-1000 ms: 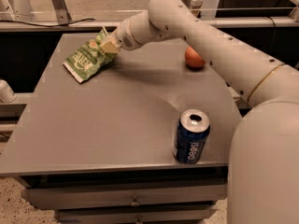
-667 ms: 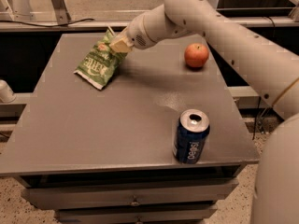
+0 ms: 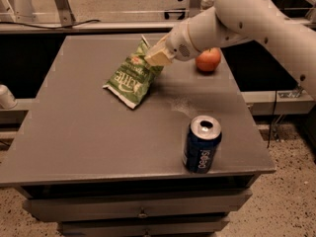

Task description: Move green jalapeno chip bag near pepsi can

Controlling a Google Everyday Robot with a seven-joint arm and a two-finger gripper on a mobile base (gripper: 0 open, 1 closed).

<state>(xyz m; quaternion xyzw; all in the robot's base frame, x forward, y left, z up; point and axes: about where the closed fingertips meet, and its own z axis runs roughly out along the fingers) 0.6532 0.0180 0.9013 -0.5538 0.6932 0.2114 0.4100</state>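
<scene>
The green jalapeno chip bag (image 3: pixel 132 77) is light green with white lettering. It hangs tilted over the middle of the grey table (image 3: pixel 74 132), its lower corner at or just above the surface. My gripper (image 3: pixel 157 58) is shut on the bag's upper right end. The pepsi can (image 3: pixel 201 144), dark blue with a silver top, stands upright near the table's front right corner, well apart from the bag, to its lower right.
A red-orange apple (image 3: pixel 208 59) sits at the back right of the table, just behind my arm (image 3: pixel 247 14). Drawers (image 3: pixel 143 207) are below the table's front edge. A metal rail runs behind the table.
My gripper has carried the chip bag from the table's back left toward the middle, closer to the can. The can and apple have not moved.
</scene>
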